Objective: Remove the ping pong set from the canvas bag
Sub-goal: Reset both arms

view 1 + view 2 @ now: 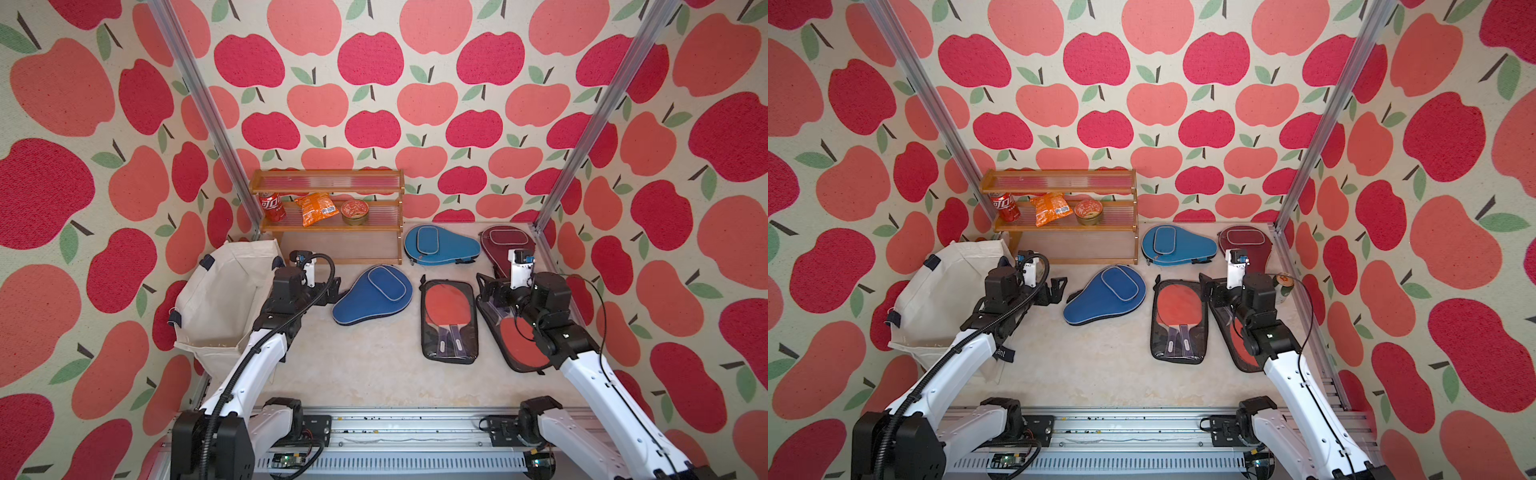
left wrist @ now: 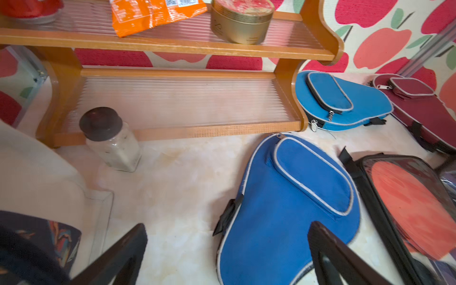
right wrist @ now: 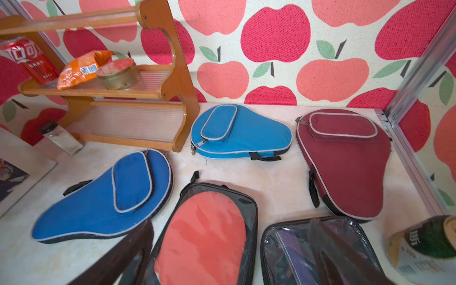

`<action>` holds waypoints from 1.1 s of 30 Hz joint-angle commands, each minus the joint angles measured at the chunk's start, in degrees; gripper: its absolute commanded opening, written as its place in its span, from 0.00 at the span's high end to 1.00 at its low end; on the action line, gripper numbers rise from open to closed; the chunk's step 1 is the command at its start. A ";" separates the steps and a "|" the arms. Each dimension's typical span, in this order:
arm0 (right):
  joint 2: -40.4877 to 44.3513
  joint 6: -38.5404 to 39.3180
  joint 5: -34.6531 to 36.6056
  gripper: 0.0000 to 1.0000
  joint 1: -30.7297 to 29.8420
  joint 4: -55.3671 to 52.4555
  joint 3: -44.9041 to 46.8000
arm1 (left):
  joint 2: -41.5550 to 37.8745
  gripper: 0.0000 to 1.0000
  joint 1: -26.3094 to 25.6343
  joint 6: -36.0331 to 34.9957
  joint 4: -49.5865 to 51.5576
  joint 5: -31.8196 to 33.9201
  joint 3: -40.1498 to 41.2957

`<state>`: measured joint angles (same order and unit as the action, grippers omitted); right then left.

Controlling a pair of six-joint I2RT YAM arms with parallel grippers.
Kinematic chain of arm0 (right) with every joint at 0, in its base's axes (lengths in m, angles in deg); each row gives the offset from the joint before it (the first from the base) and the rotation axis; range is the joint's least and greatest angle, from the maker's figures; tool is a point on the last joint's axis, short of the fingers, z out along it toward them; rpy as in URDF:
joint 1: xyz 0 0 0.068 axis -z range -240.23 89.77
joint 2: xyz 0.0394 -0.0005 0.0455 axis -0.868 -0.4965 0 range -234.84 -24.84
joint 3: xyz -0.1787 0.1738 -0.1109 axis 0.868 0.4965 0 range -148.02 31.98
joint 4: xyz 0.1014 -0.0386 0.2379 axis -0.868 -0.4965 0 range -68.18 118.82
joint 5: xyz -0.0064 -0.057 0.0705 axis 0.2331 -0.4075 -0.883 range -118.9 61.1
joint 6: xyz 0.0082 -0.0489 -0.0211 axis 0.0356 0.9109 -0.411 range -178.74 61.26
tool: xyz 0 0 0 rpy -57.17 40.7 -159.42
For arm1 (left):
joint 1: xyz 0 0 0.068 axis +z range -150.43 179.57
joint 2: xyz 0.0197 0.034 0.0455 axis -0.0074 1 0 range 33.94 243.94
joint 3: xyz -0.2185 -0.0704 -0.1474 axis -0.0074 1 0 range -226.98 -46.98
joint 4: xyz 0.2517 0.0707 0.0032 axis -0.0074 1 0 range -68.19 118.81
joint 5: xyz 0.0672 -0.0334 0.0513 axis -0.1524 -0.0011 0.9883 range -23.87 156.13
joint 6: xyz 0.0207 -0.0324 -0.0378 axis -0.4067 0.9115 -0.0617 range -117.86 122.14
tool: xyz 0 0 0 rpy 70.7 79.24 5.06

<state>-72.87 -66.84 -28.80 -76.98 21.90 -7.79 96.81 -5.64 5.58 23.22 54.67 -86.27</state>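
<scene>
Both tools open and empty; I see the ping pong sets lying out on the table [image 1: 365, 374], right of the canvas bag [image 1: 220, 299].

My left tool [image 1: 330, 291] hangs with its jaws spread, between the bag and the narrow end of the dark blue case [image 1: 372, 295]. My right tool [image 1: 488, 289] is spread too, over the far end of a clear pouch [image 1: 519, 345] holding a red paddle. A second clear pouch of paddles [image 1: 449, 320] lies between those two. A light blue case [image 1: 436, 245] and a maroon case [image 1: 505, 241] lie farther back, right of the wooden shelf [image 1: 328, 226].
</scene>
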 commanded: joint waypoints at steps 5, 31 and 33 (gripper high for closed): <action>4.08 5.62 3.72 0.01 2.19 5.02 5.99 | 1.72 0.01 4.55 -0.54 -2.55 -2.27 2.26; 1.96 5.14 3.45 0.01 14.02 26.46 22.93 | 12.19 0.00 15.20 -3.66 -17.27 -8.93 8.41; 1.40 4.92 3.57 0.01 14.37 27.47 23.73 | 12.80 0.00 16.20 -3.60 -19.00 -9.98 9.17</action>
<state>-71.06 -61.77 -24.10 -63.26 45.40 14.68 108.41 9.31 2.63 7.97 47.23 -78.53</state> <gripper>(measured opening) 0.992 0.998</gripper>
